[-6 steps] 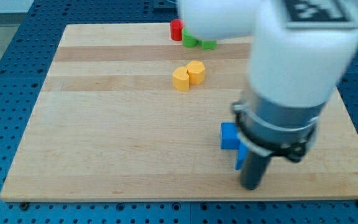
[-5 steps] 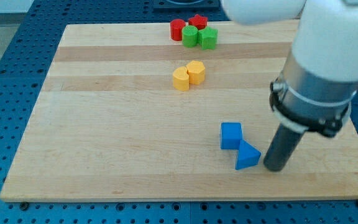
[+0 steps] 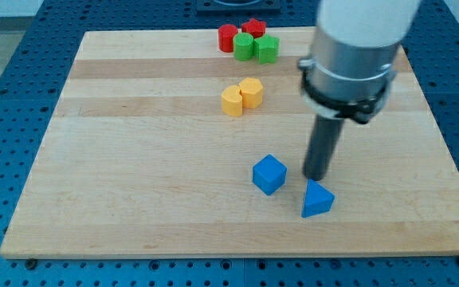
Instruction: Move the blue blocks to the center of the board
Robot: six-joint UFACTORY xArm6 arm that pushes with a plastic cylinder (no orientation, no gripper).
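So the rod's tip (image 3: 317, 176) sits between the blue cube (image 3: 268, 174) and blue triangular block (image 3: 317, 199), lower right of centre on the pale, smooth wooden board (image 3: 134, 159). No fingers on this rig, just a plain rod. Yellow blocks (image 3: 241, 96) sit above, side by side; bare wood lies left.

The counter (image 3: 134, 159) is a pale wooden board built of lengthwise strips in slightly differing tones, its surface evenly lit, with soft shadows and no glare. It rests on a blue perforated base plate (image 3: 6, 104), drilled in a regular grid of small dark holes, which shows along the view's left, right and bottom margins. At the view's top a strip of light grey surface (image 3: 6, 8) lies beyond the blue plate.
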